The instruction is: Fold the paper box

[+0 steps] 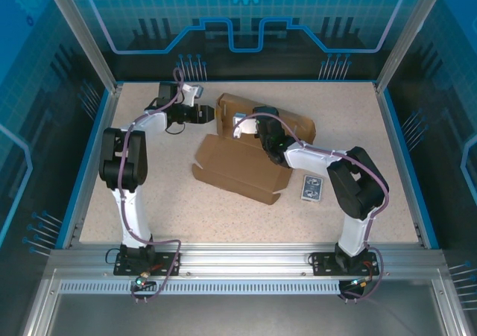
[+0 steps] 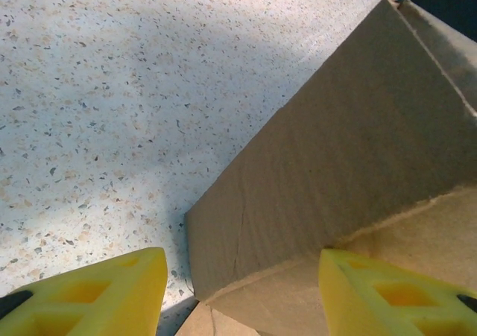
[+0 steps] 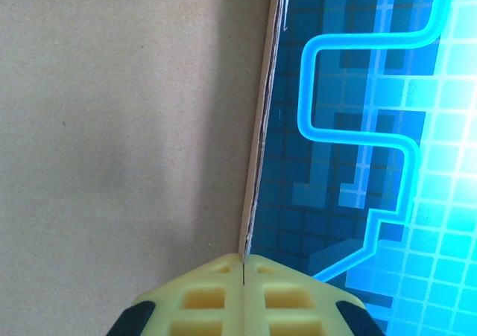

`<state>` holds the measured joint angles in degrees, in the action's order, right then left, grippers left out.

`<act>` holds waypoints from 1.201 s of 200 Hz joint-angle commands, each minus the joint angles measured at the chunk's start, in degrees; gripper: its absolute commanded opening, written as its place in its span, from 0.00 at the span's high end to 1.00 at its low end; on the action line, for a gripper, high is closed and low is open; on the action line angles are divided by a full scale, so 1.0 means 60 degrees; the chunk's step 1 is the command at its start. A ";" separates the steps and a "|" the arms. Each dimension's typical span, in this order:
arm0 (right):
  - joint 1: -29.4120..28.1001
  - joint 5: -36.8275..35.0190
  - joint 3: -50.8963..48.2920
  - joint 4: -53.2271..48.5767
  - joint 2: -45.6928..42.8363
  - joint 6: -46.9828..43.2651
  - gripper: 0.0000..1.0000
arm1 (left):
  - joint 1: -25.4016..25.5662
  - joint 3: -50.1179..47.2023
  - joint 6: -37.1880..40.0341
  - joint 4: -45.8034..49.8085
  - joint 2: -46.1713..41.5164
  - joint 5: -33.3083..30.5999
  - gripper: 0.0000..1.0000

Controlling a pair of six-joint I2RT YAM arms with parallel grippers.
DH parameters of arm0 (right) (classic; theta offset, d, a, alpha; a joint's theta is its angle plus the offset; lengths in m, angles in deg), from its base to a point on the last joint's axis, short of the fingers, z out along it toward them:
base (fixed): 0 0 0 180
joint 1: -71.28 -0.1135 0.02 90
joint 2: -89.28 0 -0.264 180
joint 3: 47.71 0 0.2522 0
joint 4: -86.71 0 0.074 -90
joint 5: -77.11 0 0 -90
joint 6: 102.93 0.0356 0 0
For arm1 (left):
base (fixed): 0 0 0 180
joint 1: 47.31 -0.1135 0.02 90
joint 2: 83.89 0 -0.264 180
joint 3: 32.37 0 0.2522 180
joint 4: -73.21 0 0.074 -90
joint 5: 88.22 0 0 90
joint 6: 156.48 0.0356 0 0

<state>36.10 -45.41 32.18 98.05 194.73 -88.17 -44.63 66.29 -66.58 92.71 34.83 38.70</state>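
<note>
The paper box [image 1: 240,166] is brown cardboard, partly folded, with a flat panel toward me and a raised wall [image 1: 287,124] at the back. My left gripper [image 1: 212,115] sits at the box's left end. In the left wrist view it [image 2: 240,299] is open, and a corner of the box [image 2: 313,187] lies between the yellow fingers [image 2: 97,295] without touching them. My right gripper [image 1: 250,125] is over the raised wall. In the right wrist view it [image 3: 244,270] is shut on the thin edge of a cardboard panel [image 3: 127,127].
A small blue-patterned card pack [image 1: 313,188] lies on the speckled table [image 1: 149,194] right of the box, near the right arm. Blue walls [image 1: 97,142] enclose the table on the left, back and right.
</note>
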 commanded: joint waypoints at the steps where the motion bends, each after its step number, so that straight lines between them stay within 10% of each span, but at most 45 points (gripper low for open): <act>1: 0.0048 0.0244 0.0283 -0.0491 -0.0105 0.0075 1.00 | 0.0152 -0.0228 0.0763 0.0334 -0.0574 0.0296 0.43; 240: 0.0163 0.0991 0.0638 -0.1979 -0.0245 0.0621 1.00 | 0.1122 0.0135 0.1276 -0.1045 -0.0219 -0.2652 0.46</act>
<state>36.85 -42.04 34.73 92.02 194.64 -85.86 -38.64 64.59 -60.31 88.65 32.95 27.08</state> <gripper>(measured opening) 0.046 0.552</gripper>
